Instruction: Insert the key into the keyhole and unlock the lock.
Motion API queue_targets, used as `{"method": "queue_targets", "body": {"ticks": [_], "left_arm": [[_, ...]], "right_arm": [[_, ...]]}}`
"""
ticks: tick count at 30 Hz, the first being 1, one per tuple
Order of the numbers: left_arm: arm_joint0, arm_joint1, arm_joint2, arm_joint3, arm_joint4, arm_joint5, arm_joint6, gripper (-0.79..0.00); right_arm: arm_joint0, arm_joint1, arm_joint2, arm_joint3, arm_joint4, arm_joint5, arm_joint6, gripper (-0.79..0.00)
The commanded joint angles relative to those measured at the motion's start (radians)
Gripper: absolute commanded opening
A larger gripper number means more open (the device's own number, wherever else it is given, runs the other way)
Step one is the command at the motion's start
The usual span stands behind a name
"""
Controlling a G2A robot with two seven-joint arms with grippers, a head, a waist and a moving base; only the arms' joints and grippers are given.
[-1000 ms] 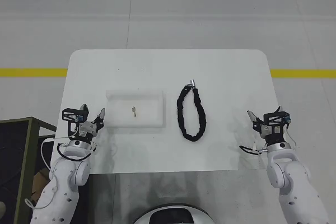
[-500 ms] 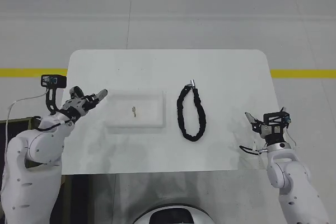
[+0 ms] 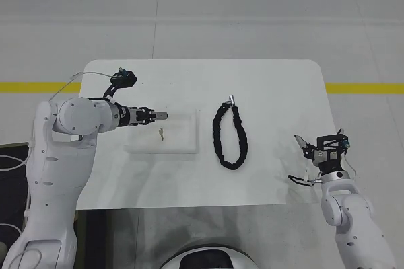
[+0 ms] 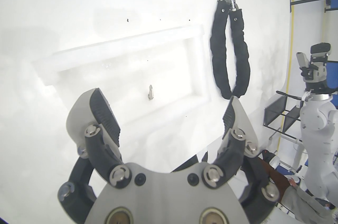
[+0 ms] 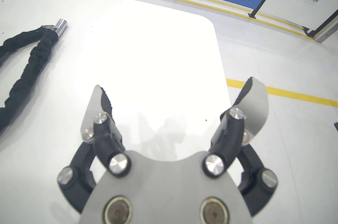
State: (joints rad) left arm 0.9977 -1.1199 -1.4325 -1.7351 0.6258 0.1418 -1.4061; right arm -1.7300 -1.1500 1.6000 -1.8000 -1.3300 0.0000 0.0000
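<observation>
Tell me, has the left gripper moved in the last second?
Yes. The left gripper swung from the near corner of the table to above the white tray.

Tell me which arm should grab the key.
Left. The left gripper hovers at the tray, close to the key, jaws open. The right gripper sits at the opposite edge of the table.

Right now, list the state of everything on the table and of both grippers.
key: lying loose in the tray, not gripped.
tray: flat on the table, holding the key.
chain lock: closed loop, no key in it.
left gripper: open, empty, above the tray.
right gripper: open, empty, near the table's edge.
</observation>
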Motion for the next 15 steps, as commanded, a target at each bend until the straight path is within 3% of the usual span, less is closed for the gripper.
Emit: {"method": "queue_targets", "body": {"ticks": [1, 7, 12, 15], "left_arm": [[0.000, 0.000, 0.000, 0.000, 0.000, 0.000, 0.000, 0.000], [0.004, 0.000, 0.022, 0.018, -0.016, -0.031, -0.011, 0.000], [-0.111, -0.003, 0.108, 0.119, -0.014, -0.043, -0.130, 0.000], [-0.178, -0.007, 0.189, 0.203, -0.028, -0.036, -0.130, 0.000]], "right_arm": [[0.000, 0.000, 0.000, 0.000, 0.000, 0.000, 0.000, 0.000], [0.000, 0.000, 0.000, 0.000, 0.000, 0.000, 0.000, 0.000], [0.000, 0.000, 0.000, 0.000, 0.000, 0.000, 0.000, 0.000], [0.000, 0.000, 0.000, 0.000, 0.000, 0.000, 0.000, 0.000]]}}
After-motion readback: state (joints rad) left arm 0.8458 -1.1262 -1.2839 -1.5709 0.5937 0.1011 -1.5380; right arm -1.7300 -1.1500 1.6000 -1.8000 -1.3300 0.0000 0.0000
